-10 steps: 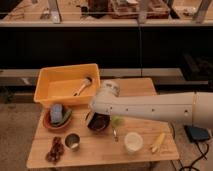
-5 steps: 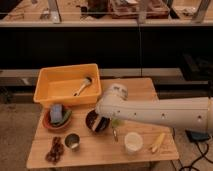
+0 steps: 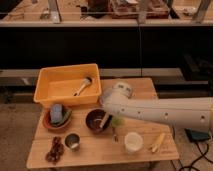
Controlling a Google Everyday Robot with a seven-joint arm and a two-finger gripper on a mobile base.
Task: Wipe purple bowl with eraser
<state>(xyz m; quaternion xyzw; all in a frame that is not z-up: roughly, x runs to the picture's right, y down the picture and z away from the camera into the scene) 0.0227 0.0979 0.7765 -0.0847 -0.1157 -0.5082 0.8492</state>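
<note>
Gloss on the purple bowl point(image 3: 93, 118) suggests a hard, slick, probably breakable dish, light enough to skate across the table point(image 3: 100, 156) if it is pushed sideways. It stands upright near the middle of the table, beside the reddish bowl point(image 3: 49, 125) that carries a blue block point(image 3: 56, 112), with the metal cup point(image 3: 72, 141) near it toward the table's front edge. The white arm point(image 3: 160, 112) reaches in from the right of the view and bends down, so that the pincer point(image 3: 105, 119) sits inside the bowl's rim; whether it is spread or pinching something cannot be told. A pale tan streak at its tip looks like the eraser point(image 3: 101, 121), angled down into the middle of the bowl. I judge the eraser light, slightly yielding and grippy rather than slippery, best held across its short sides with one long face free to rub. Pressure should go gently downward, so the bowl neither tips nor slides.
</note>
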